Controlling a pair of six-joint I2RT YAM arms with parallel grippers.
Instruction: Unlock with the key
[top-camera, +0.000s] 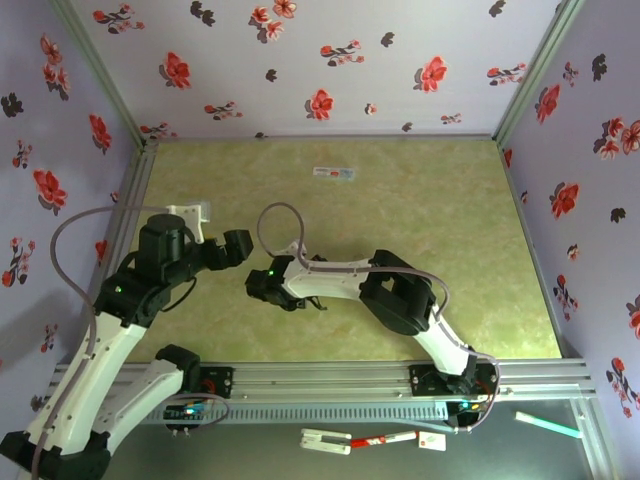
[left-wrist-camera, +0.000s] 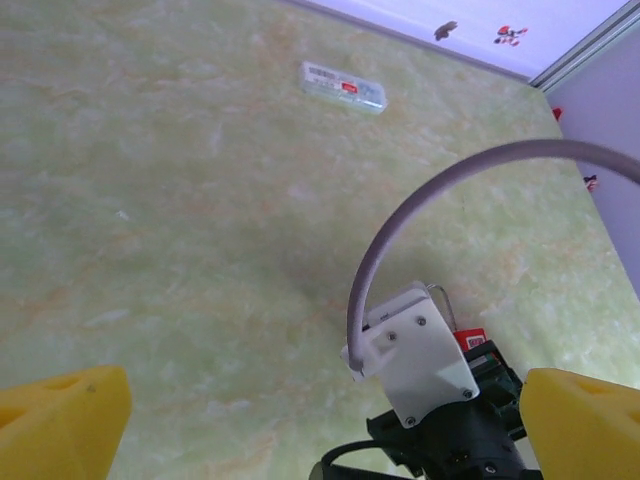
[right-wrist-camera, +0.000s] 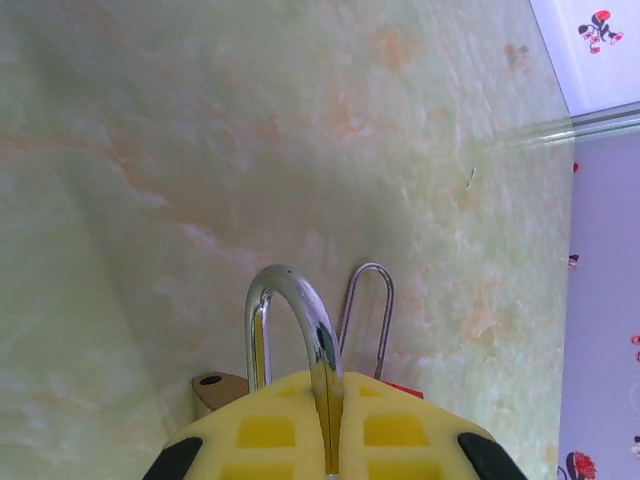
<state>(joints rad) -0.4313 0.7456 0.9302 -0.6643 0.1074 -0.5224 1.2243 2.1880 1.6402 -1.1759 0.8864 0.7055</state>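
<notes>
Two grippers: right gripper (right-wrist-camera: 328, 440) clamps the padlock shackle (right-wrist-camera: 298, 300) in its closed jaws; left gripper (left-wrist-camera: 320, 420) gapes wide, empty

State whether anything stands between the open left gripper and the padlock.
Yes. The right gripper, shut on the padlock, and its white camera mount and grey cable sit before the left gripper.

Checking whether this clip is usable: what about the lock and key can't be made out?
The padlock: right wrist view, only its loop and a corner of its brass body show; the right gripper covers the rest.
The key: not clear in any view.
The packet: left wrist view, print too small to read.
</notes>
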